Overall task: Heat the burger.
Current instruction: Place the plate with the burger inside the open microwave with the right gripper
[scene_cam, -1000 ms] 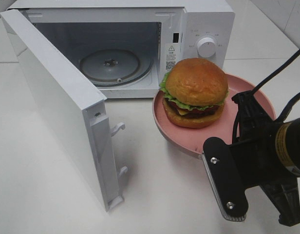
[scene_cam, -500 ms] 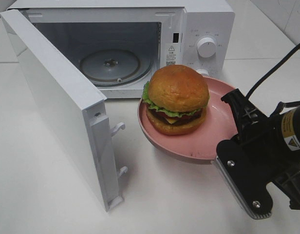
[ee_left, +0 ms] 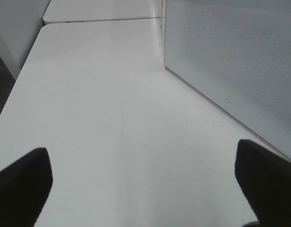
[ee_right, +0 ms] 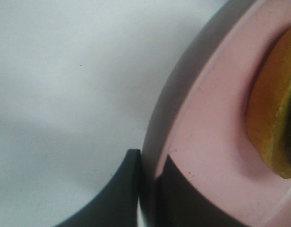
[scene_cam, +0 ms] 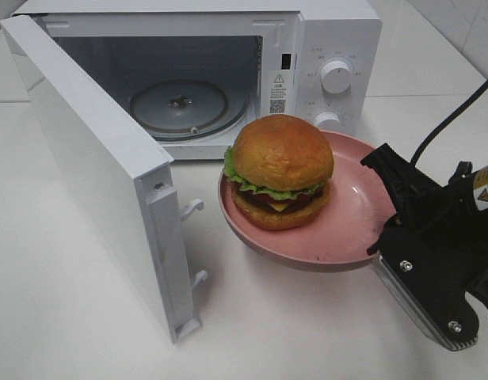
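Pinching the pink plate rim beside the burger, right hand clamped, arm low.

Lower right: the right arm is matte black, with a flat panel bearing two silver screws, a yellow label and black cables.
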